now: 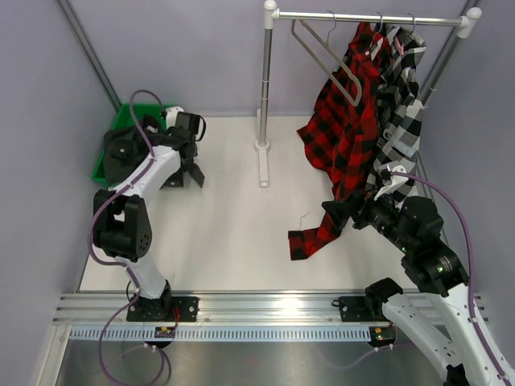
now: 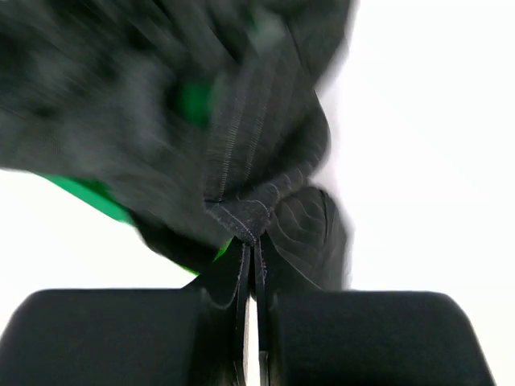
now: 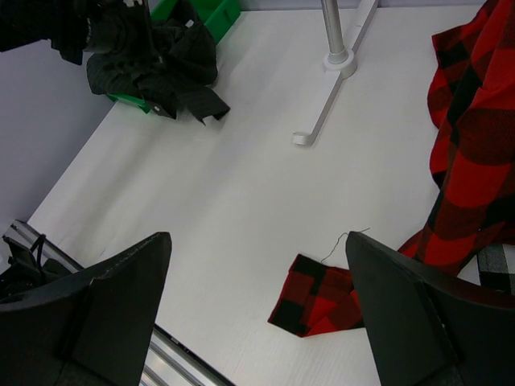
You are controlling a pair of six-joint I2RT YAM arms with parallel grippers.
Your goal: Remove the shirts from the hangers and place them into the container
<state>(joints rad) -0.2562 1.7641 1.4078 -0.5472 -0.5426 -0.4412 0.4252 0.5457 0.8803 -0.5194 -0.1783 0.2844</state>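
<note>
The dark charcoal shirt (image 3: 153, 56) lies bunched over the green container (image 1: 121, 121) at the far left, one part spilling onto the table. My left gripper (image 2: 251, 245) is shut on a seamed fold of this shirt (image 2: 257, 153), with green (image 2: 80, 193) showing behind it. The red-and-black plaid shirt (image 1: 346, 121) hangs from the rack, its cuff (image 1: 310, 240) resting on the table. Beside it hangs the black-and-white plaid shirt (image 1: 402, 112). A bare hanger (image 1: 326, 52) hangs tilted to their left. My right gripper (image 3: 257, 241) stands open above the table by the red cuff (image 3: 318, 297), holding nothing.
The rack's top rail (image 1: 366, 16) spans the back right, and its post and foot (image 1: 261, 145) stand mid-table. Grey walls close in on both sides. A metal rail (image 1: 265, 310) runs along the near edge.
</note>
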